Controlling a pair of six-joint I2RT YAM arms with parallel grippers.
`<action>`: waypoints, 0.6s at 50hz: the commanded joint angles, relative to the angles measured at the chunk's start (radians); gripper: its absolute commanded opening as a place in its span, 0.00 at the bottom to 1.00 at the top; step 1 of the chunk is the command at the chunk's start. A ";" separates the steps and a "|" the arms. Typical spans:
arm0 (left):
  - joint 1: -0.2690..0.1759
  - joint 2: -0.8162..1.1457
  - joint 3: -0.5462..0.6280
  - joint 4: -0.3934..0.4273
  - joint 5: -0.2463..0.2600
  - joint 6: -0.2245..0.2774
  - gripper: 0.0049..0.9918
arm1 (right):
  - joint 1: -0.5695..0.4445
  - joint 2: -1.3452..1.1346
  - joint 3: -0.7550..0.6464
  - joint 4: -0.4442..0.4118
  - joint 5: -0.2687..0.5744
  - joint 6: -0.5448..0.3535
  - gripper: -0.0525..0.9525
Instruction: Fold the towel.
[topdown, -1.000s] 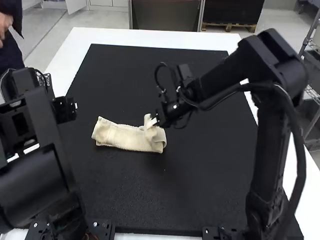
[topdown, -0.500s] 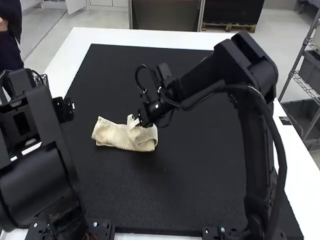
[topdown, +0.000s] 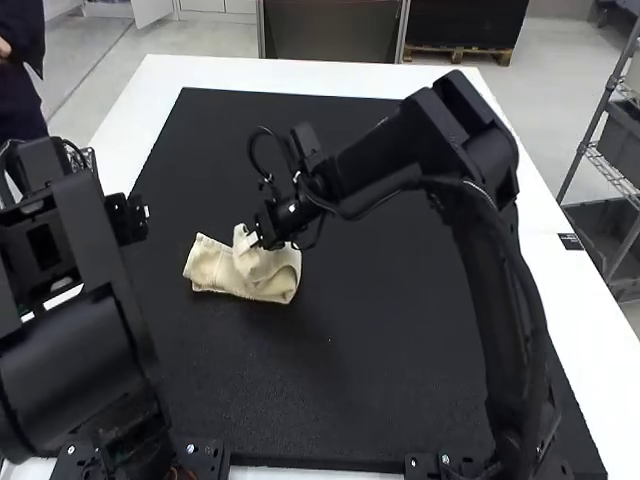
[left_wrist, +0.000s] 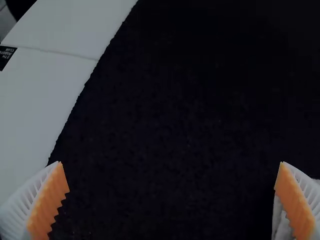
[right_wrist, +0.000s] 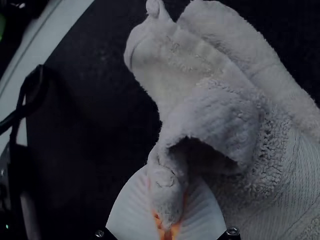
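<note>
Right gripper (topdown: 255, 238): clamped on the towel (topdown: 213, 268), perhaps a corner
Towel: partly bunched beneath it
Left gripper (topdown: 146, 212): fingers apart, near towel
Mat (topdown: 380, 340): under towel

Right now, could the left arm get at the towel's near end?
Probably yes. The left gripper is open close by, and I see nothing between it and that end of the towel. The right gripper pinches a raised bit farther along, so it might crowd a deeper reach.
</note>
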 joint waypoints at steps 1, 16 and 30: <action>0.007 -0.030 0.006 0.011 0.017 -0.011 0.98 | 0.019 0.020 0.068 0.005 -0.028 0.019 0.03; 0.007 -0.030 0.005 0.014 0.017 -0.011 0.98 | 0.062 0.094 0.172 -0.009 -0.040 0.022 0.03; 0.004 -0.030 -0.002 0.017 0.017 -0.011 0.98 | 0.082 0.143 0.232 -0.010 -0.050 0.023 0.03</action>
